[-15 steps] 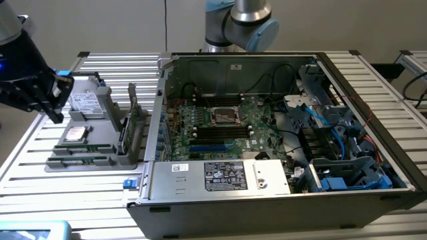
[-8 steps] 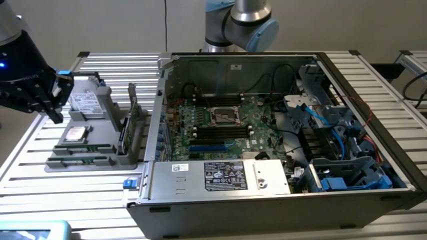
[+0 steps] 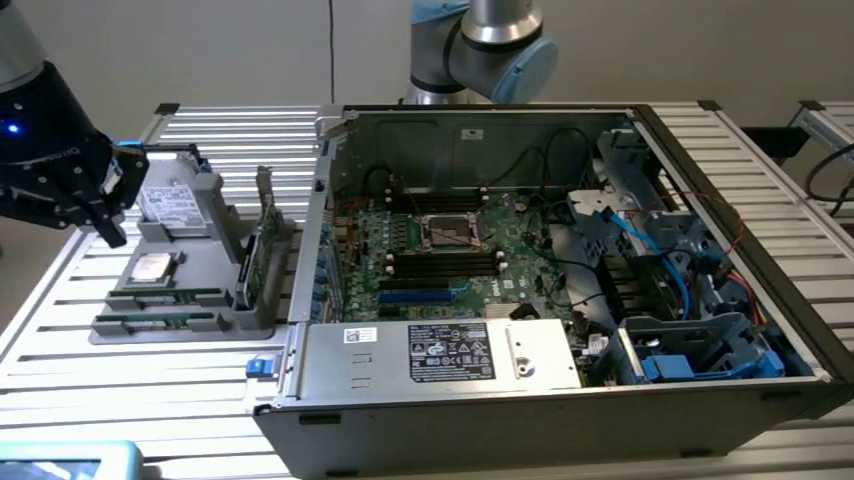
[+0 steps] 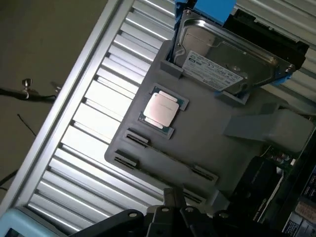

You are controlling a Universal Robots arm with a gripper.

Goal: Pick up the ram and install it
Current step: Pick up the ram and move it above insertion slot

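Note:
Two rams stand on their long edges in slots at the front of a grey parts tray (image 3: 200,262): one ram (image 3: 167,298) and a second ram (image 3: 158,322) just in front of it. The wrist view looks down on them as two thin parallel sticks, the first ram (image 4: 168,154) and the second ram (image 4: 148,174). My black gripper (image 3: 120,195) hangs closed above the tray's far left end, holding nothing and well above the rams. Part of the gripper (image 4: 173,217) shows in the wrist view.
The tray also holds a hard drive (image 3: 174,205), a CPU (image 3: 154,268) and an upright expansion card (image 3: 260,235). To the exterior view's right stands the open computer case (image 3: 561,400), with the motherboard (image 3: 441,250) and its black memory slots (image 3: 441,262) inside.

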